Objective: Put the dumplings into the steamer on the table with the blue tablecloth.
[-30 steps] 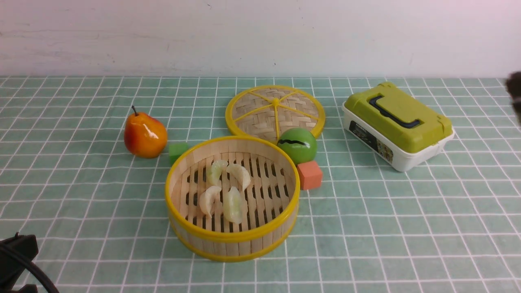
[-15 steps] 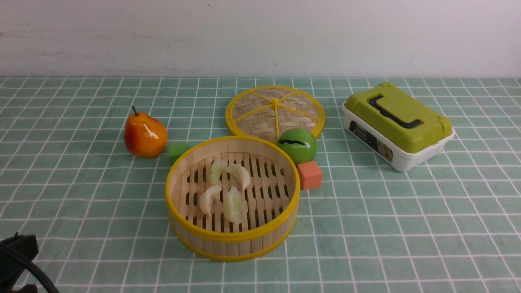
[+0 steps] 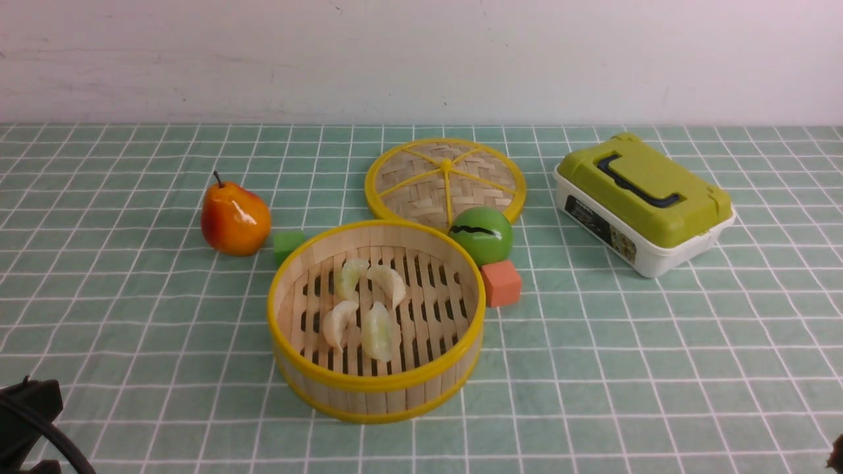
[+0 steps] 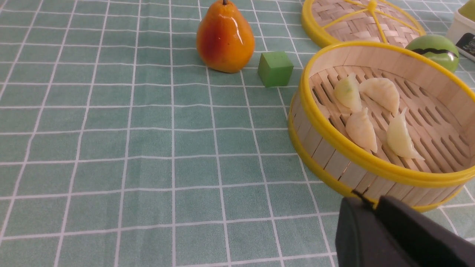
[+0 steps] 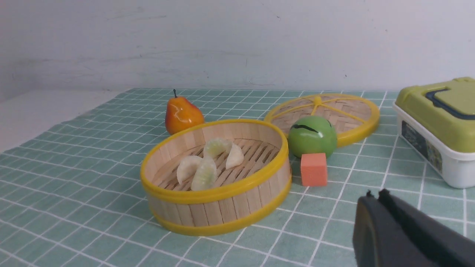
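Note:
The steamer (image 3: pixel 375 395) stands in the middle of the table with the blue tablecloth (image 3: pixel 132 316). Several dumplings (image 3: pixel 379 329) lie together on its slatted floor, also seen in the left wrist view (image 4: pixel 362 129) and the right wrist view (image 5: pixel 202 174). My left gripper (image 4: pixel 373 203) is shut and empty, well above the table to the left of the steamer; in the front view it sits at the bottom left corner (image 3: pixel 26 421). My right gripper (image 5: pixel 374 194) is shut and empty, well above the cloth to the right of the steamer (image 5: pixel 222 211).
A pear (image 3: pixel 234 220) and a green cube (image 3: pixel 288 245) sit left of the steamer. Behind it lies the woven lid (image 3: pixel 445 181), with a green ball (image 3: pixel 484 235) and an orange cube (image 3: pixel 501 283) at its right. A green-lidded box (image 3: pixel 642 201) stands far right.
The dark right arm seen at the upper right edge a second ago has left there; a sliver now shows at the bottom right corner. The steamer, dumplings and left gripper are unchanged.

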Robot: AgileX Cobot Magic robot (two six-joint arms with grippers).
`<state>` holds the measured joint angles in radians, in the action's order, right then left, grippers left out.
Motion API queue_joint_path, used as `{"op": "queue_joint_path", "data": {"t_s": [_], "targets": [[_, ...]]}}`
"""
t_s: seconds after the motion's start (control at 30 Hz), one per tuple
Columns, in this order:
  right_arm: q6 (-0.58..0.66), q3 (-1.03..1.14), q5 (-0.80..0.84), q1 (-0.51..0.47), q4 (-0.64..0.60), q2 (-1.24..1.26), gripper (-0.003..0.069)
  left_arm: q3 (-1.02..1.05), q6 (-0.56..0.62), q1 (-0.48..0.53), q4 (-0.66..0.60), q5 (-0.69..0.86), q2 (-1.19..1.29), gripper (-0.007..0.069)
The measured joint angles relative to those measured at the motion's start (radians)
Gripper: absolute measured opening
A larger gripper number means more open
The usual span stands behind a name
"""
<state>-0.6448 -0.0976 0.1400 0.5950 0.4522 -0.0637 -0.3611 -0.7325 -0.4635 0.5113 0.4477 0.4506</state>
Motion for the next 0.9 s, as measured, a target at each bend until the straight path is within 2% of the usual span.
{"op": "queue_joint_path", "data": {"t_s": [0.2,0.3,0.43,0.47,0.5,0.53,0.57,0.67,0.9], "targets": [[0.005,0.056,0.016,-0.048,0.079,0.055,-0.0004,0.000,0.000,0.000,0.000,0.000,0.000,0.0060],[0.040,0.106,0.053,-0.185,-0.040,0.074,-0.0002,0.000,0.000,0.000,0.000,0.000,0.000,0.0068],[0.214,0.125,0.103,-0.324,-0.250,0.074,-0.0002,0.000,0.000,0.000,0.000,0.001,0.000,0.0074],[0.226,0.125,0.105,-0.330,-0.250,0.074,-0.0002,0.000,0.000,0.000,0.000,0.001,0.000,0.0074],[0.307,0.125,0.120,-0.365,-0.310,0.074,-0.0002,0.000,0.000,0.000,0.000,0.003,0.000,0.0074],[0.330,0.125,0.125,-0.373,-0.332,0.074,-0.0002,0.000,0.000,0.000,0.000,0.003,0.000,0.0074],[0.422,0.125,0.150,-0.399,-0.376,0.074,-0.0002,0.000,0.000,0.000,0.000,0.004,0.000,0.0074],[0.507,0.124,0.198,-0.418,-0.414,0.074,-0.0002,0.000,0.000,0.000,0.000,0.008,0.000,0.0076],[0.538,0.117,0.232,-0.422,-0.427,0.074,-0.0001,0.000,0.000,0.000,0.000,0.015,0.000,0.0082]]}}
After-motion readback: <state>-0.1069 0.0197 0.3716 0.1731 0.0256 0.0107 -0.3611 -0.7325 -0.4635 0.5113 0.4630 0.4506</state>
